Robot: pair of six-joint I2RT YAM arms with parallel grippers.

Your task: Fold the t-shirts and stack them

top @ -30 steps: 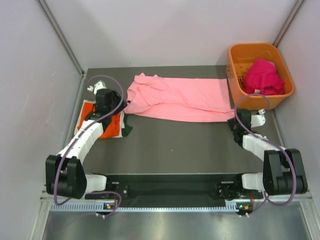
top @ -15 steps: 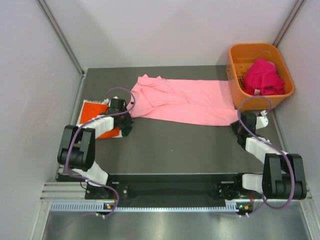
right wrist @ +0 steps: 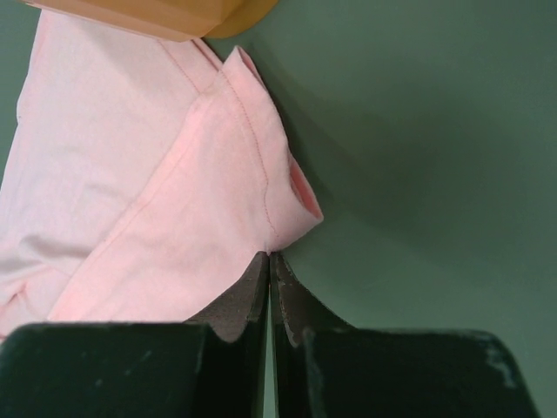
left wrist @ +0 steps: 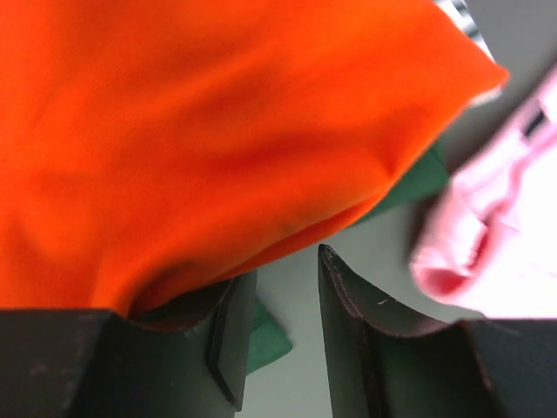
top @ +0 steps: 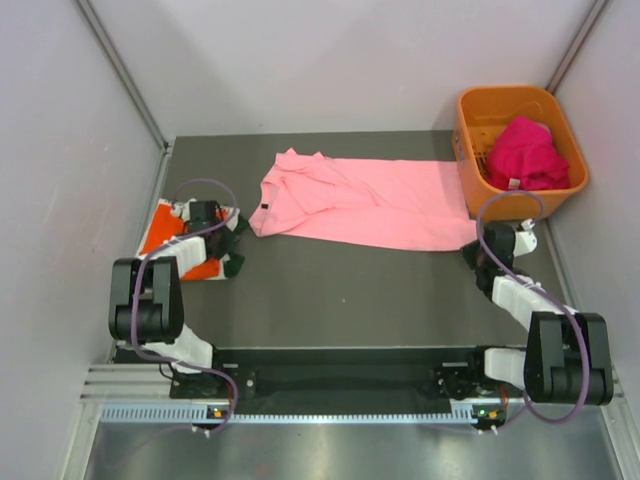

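A light pink t-shirt point(top: 370, 205) lies spread across the middle of the table. My right gripper point(top: 473, 250) is at its right corner and shut on the hem there point(right wrist: 268, 252). At the left is a folded stack with the bright orange t-shirt point(top: 158, 232) on top and a dark green t-shirt point(top: 233, 265) sticking out below. My left gripper point(top: 228, 240) is low at this stack's right edge. Its jaws are open with table and a corner of the dark green cloth between them point(left wrist: 285, 270), one finger under the orange cloth point(left wrist: 218, 131). Magenta t-shirts point(top: 525, 150) lie in the basket.
The orange plastic basket point(top: 468, 170) stands at the back right corner, against the pink shirt's right end; its bottom edge shows in the right wrist view point(right wrist: 148, 13). Grey walls close in the table on the left, back and right.
My left gripper has swung from the pink shirt's left end down and back to the folded stack, which has shifted and turned. The pink shirt has slid slightly right with my right gripper.
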